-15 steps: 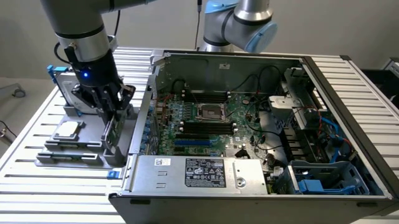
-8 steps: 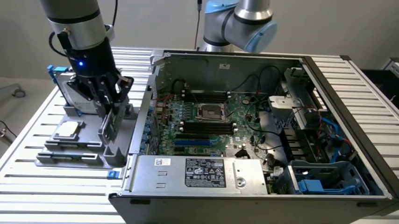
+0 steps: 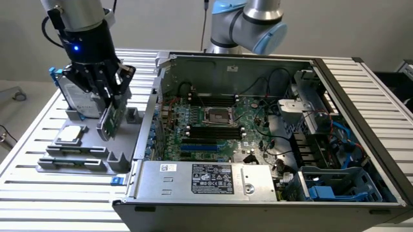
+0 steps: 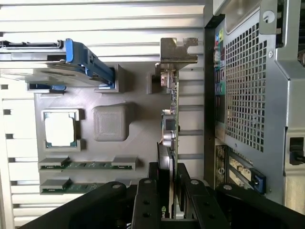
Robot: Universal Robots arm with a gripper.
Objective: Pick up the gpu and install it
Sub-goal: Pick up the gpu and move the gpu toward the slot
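While pointing straight down, the tool (image 3: pixel 108 100) grips the gpu (image 3: pixel 109 123) (upright).

A plain, pale grey wall (image 3: pixel 161 24) stands behind a ribbed, silver aluminium slatted table (image 3: pixel 58 193). Past the table's edge on the exterior view's left lies smooth grey floor (image 3: pixel 9 121) with a small dark caster wheel (image 3: pixel 19 95). Light is soft and even.
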